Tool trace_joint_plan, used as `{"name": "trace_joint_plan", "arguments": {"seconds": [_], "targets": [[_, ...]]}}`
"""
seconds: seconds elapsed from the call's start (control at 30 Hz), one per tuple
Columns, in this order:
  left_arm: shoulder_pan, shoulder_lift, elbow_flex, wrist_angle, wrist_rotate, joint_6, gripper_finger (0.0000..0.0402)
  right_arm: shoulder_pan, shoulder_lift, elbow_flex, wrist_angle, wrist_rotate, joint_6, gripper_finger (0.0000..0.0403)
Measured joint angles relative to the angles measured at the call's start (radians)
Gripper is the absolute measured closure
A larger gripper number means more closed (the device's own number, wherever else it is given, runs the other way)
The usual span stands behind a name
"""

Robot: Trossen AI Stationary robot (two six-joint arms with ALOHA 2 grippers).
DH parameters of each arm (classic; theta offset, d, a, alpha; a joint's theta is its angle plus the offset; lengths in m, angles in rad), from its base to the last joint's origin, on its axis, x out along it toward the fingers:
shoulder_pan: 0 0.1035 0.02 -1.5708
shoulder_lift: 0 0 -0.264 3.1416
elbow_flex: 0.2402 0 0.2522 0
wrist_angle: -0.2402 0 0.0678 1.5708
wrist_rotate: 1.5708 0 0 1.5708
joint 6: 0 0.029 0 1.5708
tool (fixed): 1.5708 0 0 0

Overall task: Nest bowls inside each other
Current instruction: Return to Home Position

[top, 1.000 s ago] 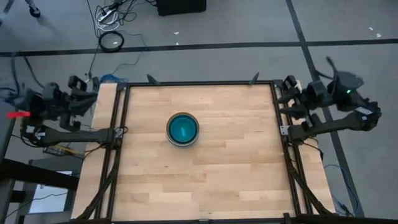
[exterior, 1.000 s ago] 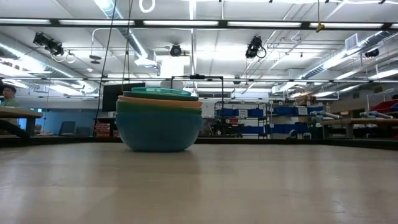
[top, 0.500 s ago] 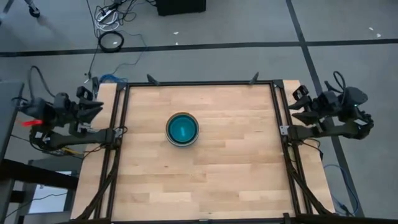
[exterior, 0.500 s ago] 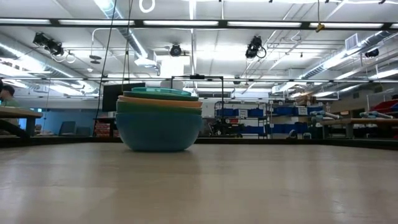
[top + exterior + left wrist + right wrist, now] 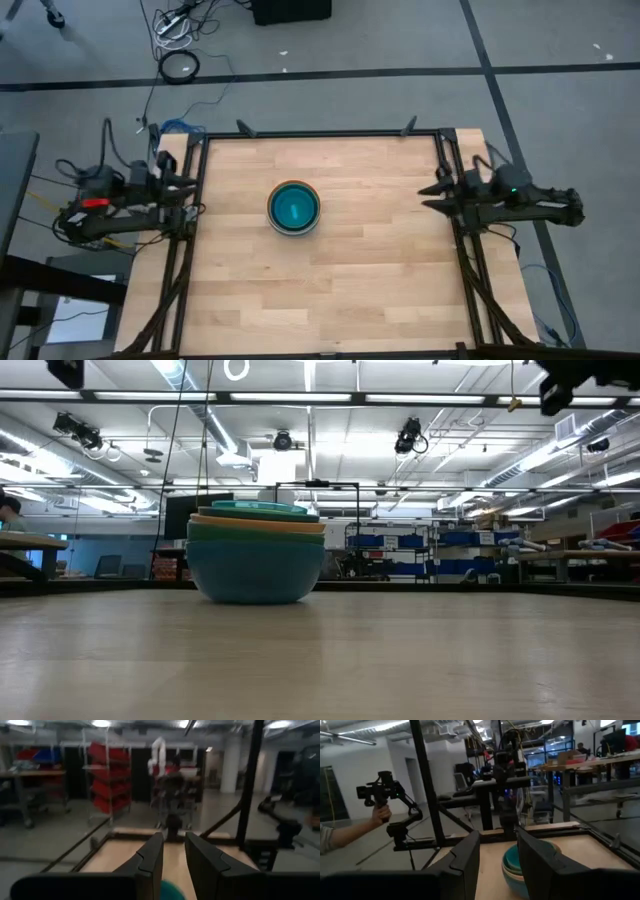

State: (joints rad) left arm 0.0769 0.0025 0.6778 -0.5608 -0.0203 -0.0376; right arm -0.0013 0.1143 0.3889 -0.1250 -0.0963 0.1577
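A nested stack of bowls (image 5: 294,207) stands left of the table's middle, its blue outermost bowl (image 5: 254,575) resting by its base on the wood. Green, orange and teal rims (image 5: 258,517) show above it. My left gripper (image 5: 192,184) hangs open over the table's left edge, pointing level toward the stack, with nothing between its fingers (image 5: 173,847). My right gripper (image 5: 428,197) hangs open over the right edge, also pointing at the stack (image 5: 512,865), with nothing between its fingers. Both stand well away from the bowls.
A dark metal frame (image 5: 320,133) runs round the wooden table (image 5: 330,290). Bare wood lies on every side of the stack. Beyond the table a person's hand (image 5: 380,812) holds a dark device. Shelves and benches fill the room behind.
Both arms have sunk and folded down at the table's sides. Their grippers have come in over the left and right edges and now point about level at the stack. The bowls have stayed where they were.
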Motion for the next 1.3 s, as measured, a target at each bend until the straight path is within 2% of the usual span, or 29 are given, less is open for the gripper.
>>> {"name": "trace_joint_plan", "arguments": {"seconds": [0.27, 0.43, 0.63, 1.03, 1.3], "targets": [[0.000, 0.000, -0.278, 0.291, 0.046, -0.028, 0.0312, 0.000, 0.000, -0.167, 0.189, -0.005, 0.017, 0.0279], [0.000, -0.001, -0.472, 0.527, 0.096, -0.045, 0.0312, 0.000, -0.001, -0.188, 0.199, -0.001, 0.010, 0.0279], [0.000, -0.001, -0.651, 0.723, 0.114, -0.049, 0.0312, 0.000, -0.001, -0.189, 0.176, 0.005, -0.054, 0.0279], [0.000, 0.002, -0.670, 0.580, 0.058, -0.019, 0.0312, 0.001, 0.004, -0.189, -0.007, -0.002, -0.159, 0.0279], [0.000, 0.002, -0.670, 0.586, 0.058, -0.022, 0.0312, 0.002, 0.005, -0.189, -0.080, -0.001, -0.155, 0.0279]]}}
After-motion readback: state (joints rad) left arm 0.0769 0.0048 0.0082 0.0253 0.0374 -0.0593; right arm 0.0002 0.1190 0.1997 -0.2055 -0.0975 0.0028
